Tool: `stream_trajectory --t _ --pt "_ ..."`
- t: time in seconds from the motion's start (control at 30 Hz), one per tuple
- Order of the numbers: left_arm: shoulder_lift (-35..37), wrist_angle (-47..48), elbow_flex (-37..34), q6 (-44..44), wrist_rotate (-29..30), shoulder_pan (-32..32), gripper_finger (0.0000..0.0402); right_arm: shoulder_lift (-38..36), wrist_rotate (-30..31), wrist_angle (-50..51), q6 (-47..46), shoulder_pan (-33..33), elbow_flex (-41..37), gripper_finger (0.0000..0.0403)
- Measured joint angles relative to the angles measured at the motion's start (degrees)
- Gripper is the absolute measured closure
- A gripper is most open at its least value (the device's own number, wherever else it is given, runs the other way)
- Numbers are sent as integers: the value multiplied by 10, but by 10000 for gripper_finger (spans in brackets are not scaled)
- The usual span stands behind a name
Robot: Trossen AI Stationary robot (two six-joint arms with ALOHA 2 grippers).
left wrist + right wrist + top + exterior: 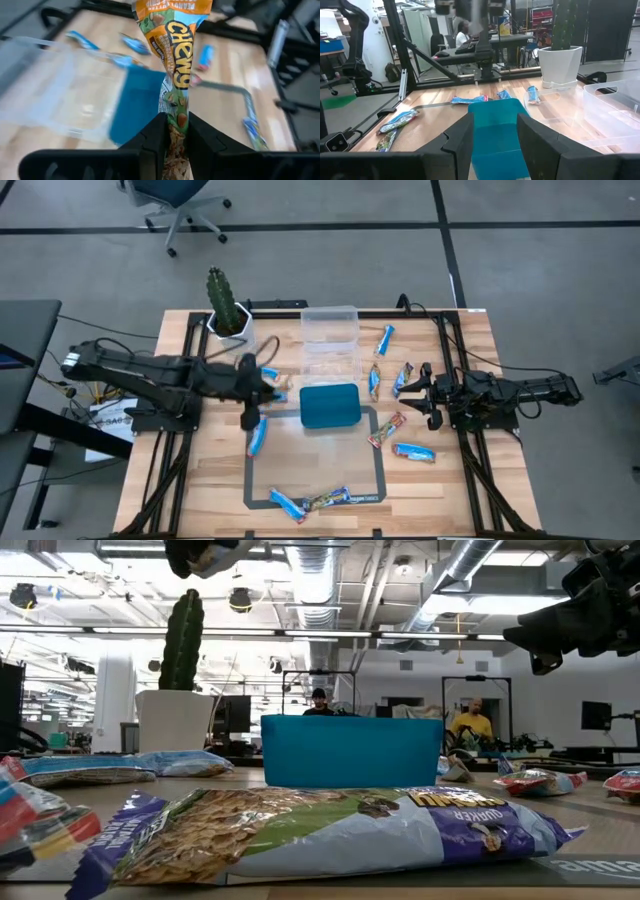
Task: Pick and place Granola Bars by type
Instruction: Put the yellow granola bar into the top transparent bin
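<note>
My left gripper (270, 386) hovers above the table to the left of the clear bins (330, 340) and the teal tray (330, 406). It is shut on an orange and green granola bar (175, 50). My right gripper (424, 393) is open and empty, level, to the right of the tray; the tray shows between its fingers in the right wrist view (492, 145). Other bars lie flat on the table: blue ones (258, 437) (385, 338) (414, 452), a red one (387, 430), and a multicoloured one (340, 498). My left gripper pinches the bar between its two fingers (156, 142) at one end of the wrapper (176, 120). The fingers slant downward and point toward the table's right. The bar sticks out forward past the fingertips, lifted clear of the table.
A potted cactus (227, 308) stands at the far left of the table, behind the left gripper. Two more bars (374, 380) (403, 378) lie between the tray and my right gripper. A grey tape outline (380, 470) marks the table's near middle. A big multicoloured bar (340, 830) fills the low view's foreground.
</note>
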State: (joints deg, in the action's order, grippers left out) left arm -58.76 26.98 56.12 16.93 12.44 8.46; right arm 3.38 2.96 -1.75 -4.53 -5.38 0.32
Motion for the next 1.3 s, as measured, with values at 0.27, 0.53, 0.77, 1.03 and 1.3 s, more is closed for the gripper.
stream_trajectory --t 0.27,0.53,0.77,1.03,1.3 --pt "-19 -21 12 -24 -29 -146 347 0 0 0 0 0 0 259" --pt "-152 -53 105 -77 -60 -275 347 0 0 0 0 0 0 259" --pt "-307 -16 257 -111 -60 -342 347 0 0 0 0 0 0 259" --pt "-449 45 394 -141 -60 -373 347 0 0 0 0 0 0 259" --pt "-523 82 422 -190 -60 -378 347 0 0 0 0 0 0 259"
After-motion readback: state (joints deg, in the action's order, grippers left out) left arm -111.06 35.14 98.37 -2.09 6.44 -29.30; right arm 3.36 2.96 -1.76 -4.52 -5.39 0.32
